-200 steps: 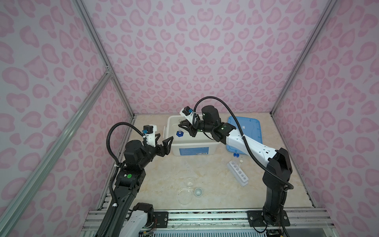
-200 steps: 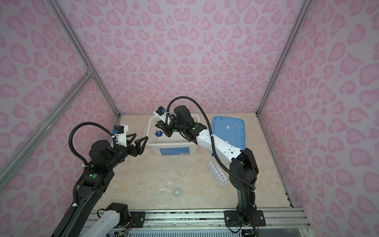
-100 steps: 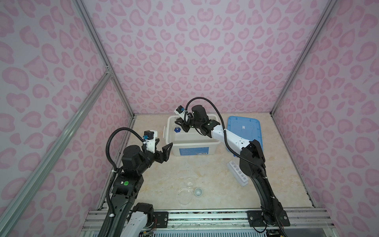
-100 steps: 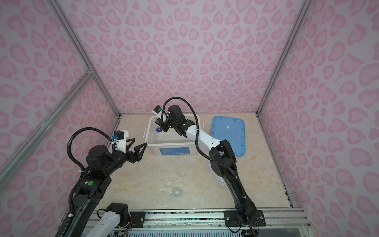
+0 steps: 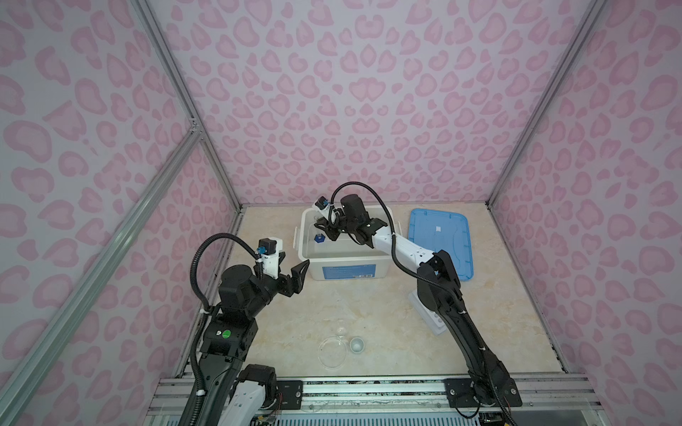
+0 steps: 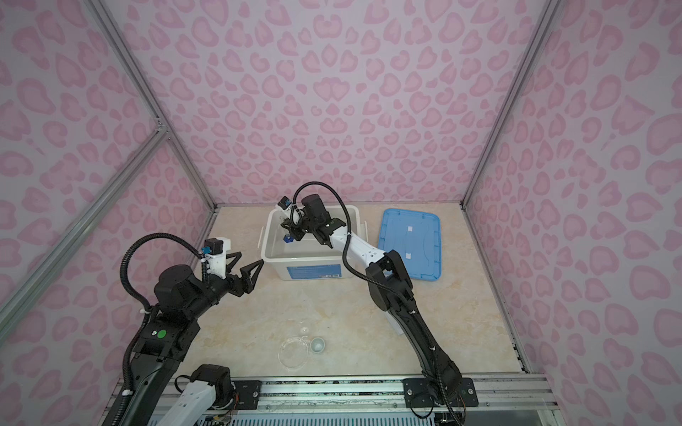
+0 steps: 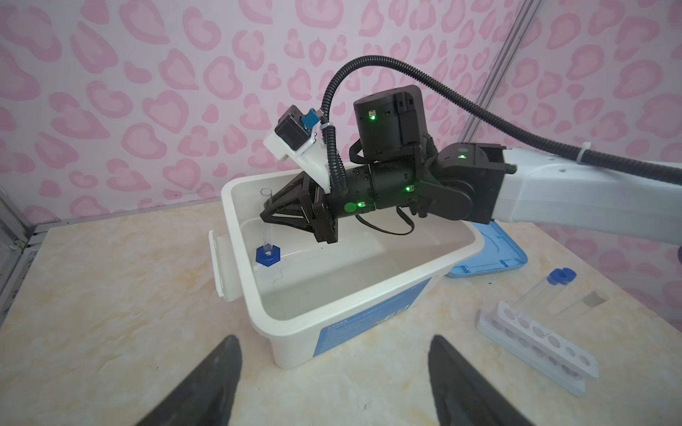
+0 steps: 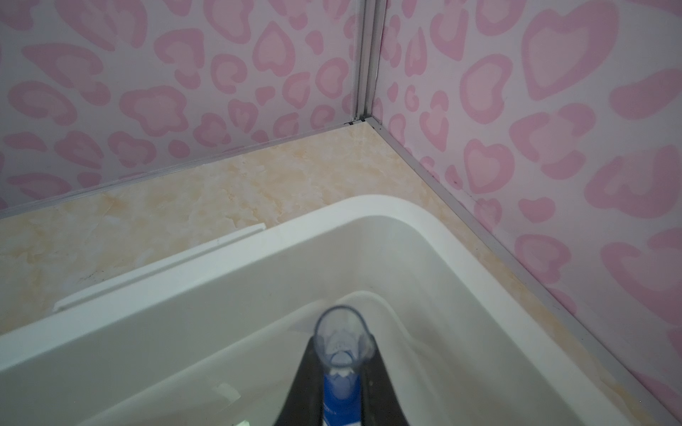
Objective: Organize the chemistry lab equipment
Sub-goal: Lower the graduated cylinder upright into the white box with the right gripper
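Observation:
The small blue-based cylinder is held upright inside the white bin, near its far left corner. My right gripper is shut on its clear tube. Both top views show the blue base below the right gripper. My left gripper hangs open and empty beside the bin's front left corner. The white rack lies right of the bin, with capped test tubes behind it. A clear round dish and small cup sit near the front edge.
The blue lid lies flat to the right of the bin. My right arm reaches over the rack and hides most of it in both top views. Pink patterned walls close in three sides.
My right gripper has carried the cylinder a little left and deeper into the bin, and the arm's elbow has swung inward. The left arm has hardly moved.

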Robot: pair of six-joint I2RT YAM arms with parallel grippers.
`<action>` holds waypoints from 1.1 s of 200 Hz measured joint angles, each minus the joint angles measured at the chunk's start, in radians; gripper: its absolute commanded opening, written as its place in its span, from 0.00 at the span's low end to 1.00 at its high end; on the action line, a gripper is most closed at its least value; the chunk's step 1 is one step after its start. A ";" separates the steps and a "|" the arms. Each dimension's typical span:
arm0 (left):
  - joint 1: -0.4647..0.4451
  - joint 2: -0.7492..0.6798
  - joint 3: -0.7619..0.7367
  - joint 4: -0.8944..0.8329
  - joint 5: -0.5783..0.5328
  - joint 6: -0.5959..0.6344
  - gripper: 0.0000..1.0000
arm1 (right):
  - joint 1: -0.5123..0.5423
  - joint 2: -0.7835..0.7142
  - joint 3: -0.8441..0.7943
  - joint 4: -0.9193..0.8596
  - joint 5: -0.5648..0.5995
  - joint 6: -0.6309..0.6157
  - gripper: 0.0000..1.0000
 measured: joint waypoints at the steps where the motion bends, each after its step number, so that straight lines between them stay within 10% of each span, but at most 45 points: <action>1: 0.000 0.000 0.000 0.000 0.000 0.000 0.81 | 0.000 0.000 0.000 0.000 -0.001 0.000 0.11; 220: 0.000 0.009 0.000 0.002 -0.016 0.010 0.81 | -0.008 0.093 0.035 -0.013 -0.075 -0.071 0.16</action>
